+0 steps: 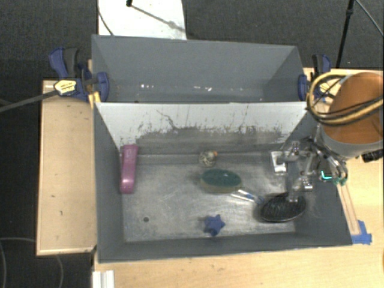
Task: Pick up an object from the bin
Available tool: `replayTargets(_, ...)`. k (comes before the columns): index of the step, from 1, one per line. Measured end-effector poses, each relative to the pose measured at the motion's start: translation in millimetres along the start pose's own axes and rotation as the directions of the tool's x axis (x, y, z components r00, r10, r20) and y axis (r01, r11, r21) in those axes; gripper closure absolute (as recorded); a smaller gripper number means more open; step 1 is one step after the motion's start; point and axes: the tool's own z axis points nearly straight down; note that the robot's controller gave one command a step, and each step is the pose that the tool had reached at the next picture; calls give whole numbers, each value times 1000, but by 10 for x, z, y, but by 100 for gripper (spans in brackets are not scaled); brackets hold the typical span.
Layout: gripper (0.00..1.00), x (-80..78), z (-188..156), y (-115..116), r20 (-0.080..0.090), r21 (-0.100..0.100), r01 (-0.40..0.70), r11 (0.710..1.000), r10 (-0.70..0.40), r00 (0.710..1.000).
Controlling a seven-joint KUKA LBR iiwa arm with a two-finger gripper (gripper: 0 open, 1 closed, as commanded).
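Observation:
My gripper (296, 192) hangs at the bin's right side, its metal fingers pointing down onto a black round brush-like thing (279, 209) with a clear handle that lies on the floor at the front right. The fingertips sit at the brush's right part, touching or just above it. A dark green oval thing (221, 179) lies left of the brush, near the middle of the bin.
A small clear roundish thing (208, 157) lies by the back wall. A pink oblong block (128, 168) stands along the left wall. A small blue star-like piece (213, 224) lies at the front middle. The arm with its orange cover and cables fills the right side.

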Motion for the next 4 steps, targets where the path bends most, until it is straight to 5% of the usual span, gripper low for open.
replayTargets(1,0,207,395,127,16,5,138,990,-138,990)
replayTargets(2,100,261,410,123,-11,-1,144,990,-144,990)
replayTargets(3,100,-253,-546,172,8,10,742,671,-742,671)
replayTargets(4,100,-311,-1286,135,9,13,758,653,-758,653)
